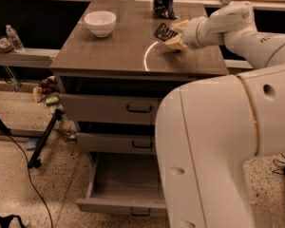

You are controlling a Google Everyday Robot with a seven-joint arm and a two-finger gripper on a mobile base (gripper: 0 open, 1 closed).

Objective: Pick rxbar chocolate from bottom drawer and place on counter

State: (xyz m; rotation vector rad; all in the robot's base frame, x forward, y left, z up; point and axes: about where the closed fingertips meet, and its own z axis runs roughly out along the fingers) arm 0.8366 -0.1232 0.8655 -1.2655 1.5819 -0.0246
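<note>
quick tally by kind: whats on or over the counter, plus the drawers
bowl: 1
snack bag: 1
chocolate bar: 1, at the gripper over the counter
drawers: 3 (top drawer, middle drawer, bottom drawer open)
total: 6

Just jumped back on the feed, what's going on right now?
The gripper is letting go of the rxbar chocolate low over the counter, at its back right part; whether the bar touches the top I cannot tell. The bottom drawer stands open below. A white bowl and a dark snack bag sit on the counter.
</note>
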